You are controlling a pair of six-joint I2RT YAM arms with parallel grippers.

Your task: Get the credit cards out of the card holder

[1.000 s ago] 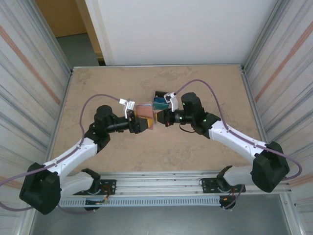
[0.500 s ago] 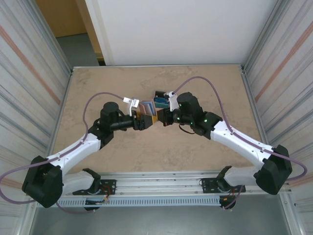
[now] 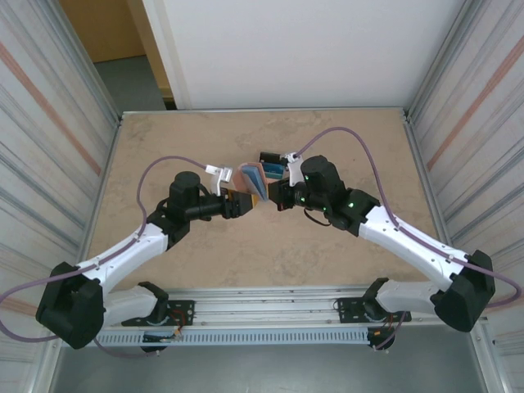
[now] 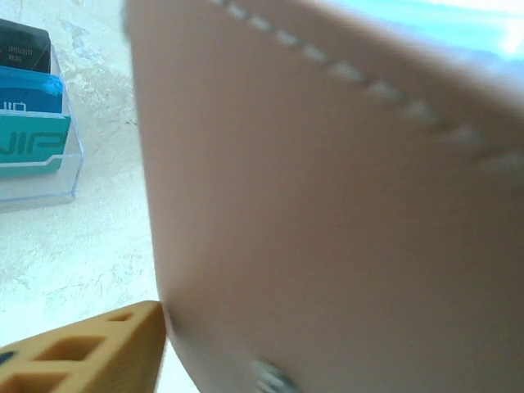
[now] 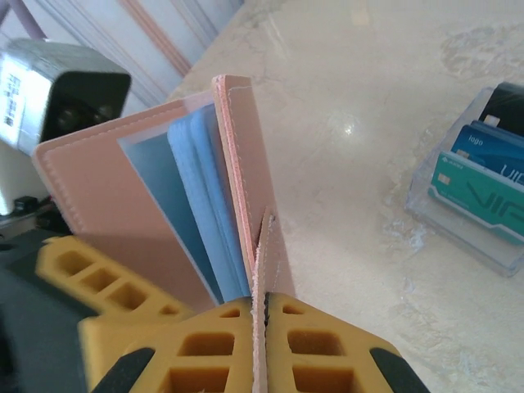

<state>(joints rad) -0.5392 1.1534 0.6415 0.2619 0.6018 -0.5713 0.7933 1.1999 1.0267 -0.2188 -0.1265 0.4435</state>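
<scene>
Top external: card holder (image 3: 252,178) is seen at mid-desk, apparently lifted off the desk (image 3: 180,147), spread between both arms. Left fingers (image 3: 240,200) are at its 7 o'clock, right fingers (image 3: 268,193) at its 4 o'clock. A clear stand (image 3: 273,166) is placed just beside it at 1 o'clock.

Left wrist: most of the view is taken by the salmon outer flap of the card holder (image 4: 327,213). One of the left fingers (image 4: 90,348) is seen at 7 o'clock, touching that flap. Its opposite is hidden, but the left fingers are not clenched. Credit cards (image 4: 29,90) are stacked in the clear stand (image 4: 70,176) at 9 o'clock. Three are counted: black, blue, teal.

Right wrist: right fingers (image 5: 221,336) are clenched on the edge of one flap at 6 o'clock. The card holder (image 5: 106,205) is opened like a book and blue-grey pockets are exposed. Whether the light blue layers inside are pockets or cards cannot be told. The clear stand (image 5: 458,233) is at 3 o'clock with three cards.

Step judged: holder being spread to expose the pockets. The next move calls for one flap to be kept pinned while the other side is pinched on a card edge, if any is found, then pulled along the pocket.

Count: 1 holder, 1 stand, 3 cards in the stand.
</scene>
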